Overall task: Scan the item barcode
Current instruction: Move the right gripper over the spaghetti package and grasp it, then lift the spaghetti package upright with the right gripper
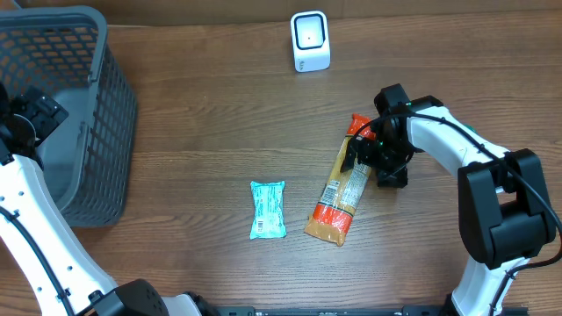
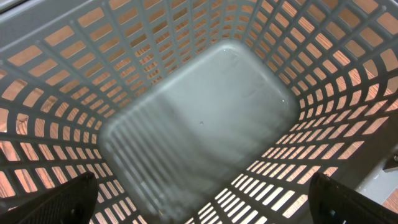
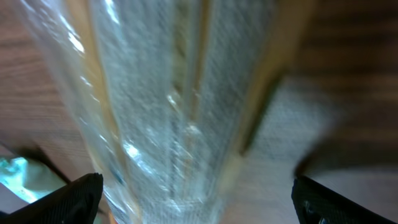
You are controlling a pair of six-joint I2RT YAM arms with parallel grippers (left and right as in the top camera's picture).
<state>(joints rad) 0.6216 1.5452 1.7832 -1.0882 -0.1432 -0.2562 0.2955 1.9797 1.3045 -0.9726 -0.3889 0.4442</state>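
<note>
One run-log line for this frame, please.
left gripper: open over basket | right gripper: open over orange snack packet | teal packet: untouched

We log grey lattice basket upright on wooden table. We note teal packet lying flat right of basket, well apart from it.

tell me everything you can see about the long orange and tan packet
The long packet is a glossy, crinkled plastic wrapper, tan with orange-red patches. It lies flat on the wooden table, slanting from upper right to lower left, right of the teal packet and apart from it. The open right hand sits over its upper part; whether it touches cannot be told.
</note>
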